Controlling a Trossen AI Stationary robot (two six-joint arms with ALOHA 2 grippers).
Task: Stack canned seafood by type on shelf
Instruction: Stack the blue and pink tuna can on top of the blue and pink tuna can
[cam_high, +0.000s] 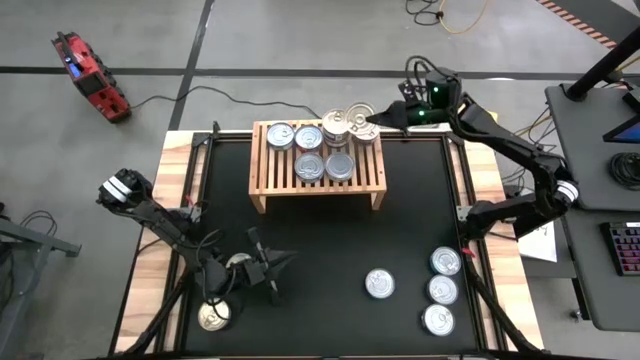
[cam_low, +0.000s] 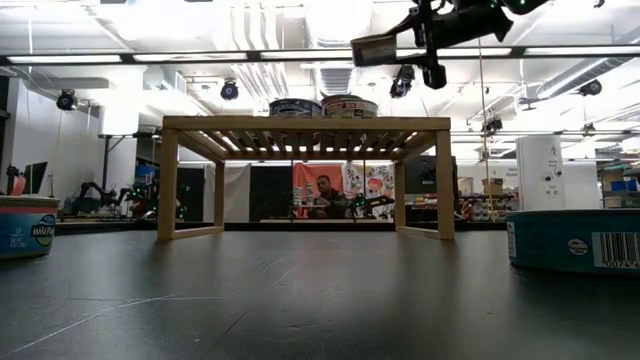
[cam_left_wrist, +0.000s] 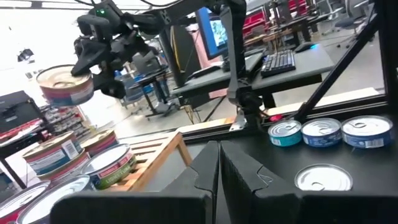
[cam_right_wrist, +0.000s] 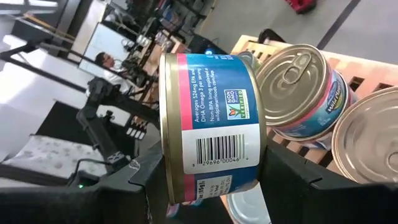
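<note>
The light-wood shelf (cam_high: 318, 190) stands at the table's far middle with several tins of canned seafood (cam_high: 309, 150) on its slats, some stacked at the far right (cam_high: 337, 123). My right gripper (cam_high: 372, 120) is above the shelf's far right corner, shut on a blue-and-pink labelled tin (cam_right_wrist: 214, 124). The same tin shows in the left wrist view (cam_left_wrist: 62, 84). My left gripper (cam_left_wrist: 219, 168) is shut and holds nothing. It points level over the table's near left (cam_high: 288, 260). My right gripper pinches the tin between its two fingers, one finger (cam_right_wrist: 140, 180) at the lid end (cam_right_wrist: 166, 143) and the other at the bottom end. The fingers come roughly level from the table's right side. The tin is lifted clear, above the shelf's far right corner.
Three tins stand in a row at the near right (cam_high: 442, 290), and one more is left of them (cam_high: 379, 284). Two tins sit at the near left, one under my left arm (cam_high: 237, 262) and one by the near edge (cam_high: 216, 316). A person sits in the room beyond (cam_low: 322, 192).
</note>
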